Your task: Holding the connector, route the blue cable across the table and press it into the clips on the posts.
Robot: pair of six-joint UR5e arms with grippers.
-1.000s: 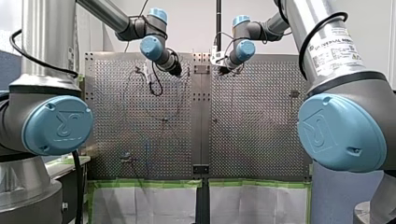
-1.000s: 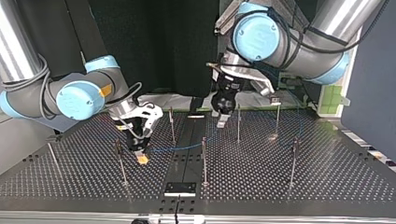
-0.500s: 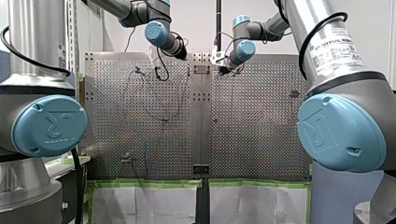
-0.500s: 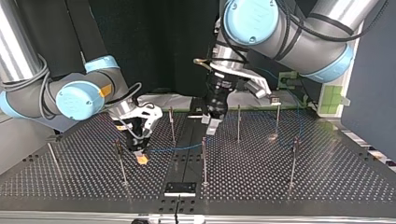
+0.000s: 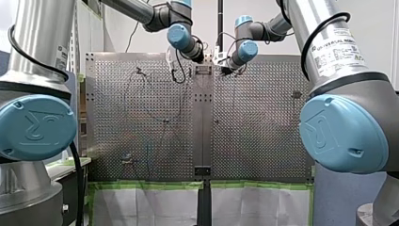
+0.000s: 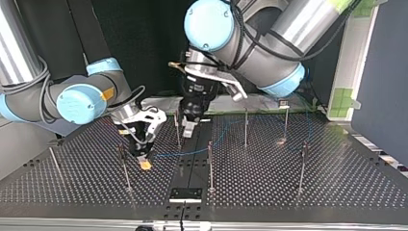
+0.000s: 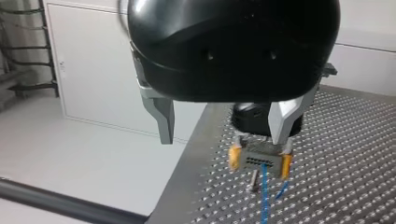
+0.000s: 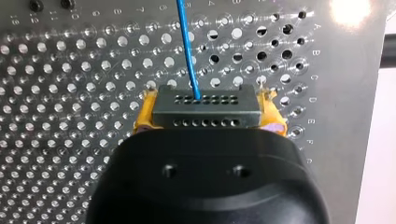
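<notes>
Snagging is looking like the main risk: the blue cable [image 8: 189, 51] is trailing slack from the connector [image 8: 208, 111] past the posts [image 6: 210, 163], and my left end effector [image 7: 223, 137], fingers [image 7: 164, 121] apart and empty, is hovering near it, so a careless sweep could be hooking the cable. My right end effector [image 8: 208, 116] is clamping the connector between yellow pads [image 8: 144, 116], low over the bench [image 6: 337, 192]. The connector is showing as a small grey block with two rows of holes, the cable thin.
</notes>
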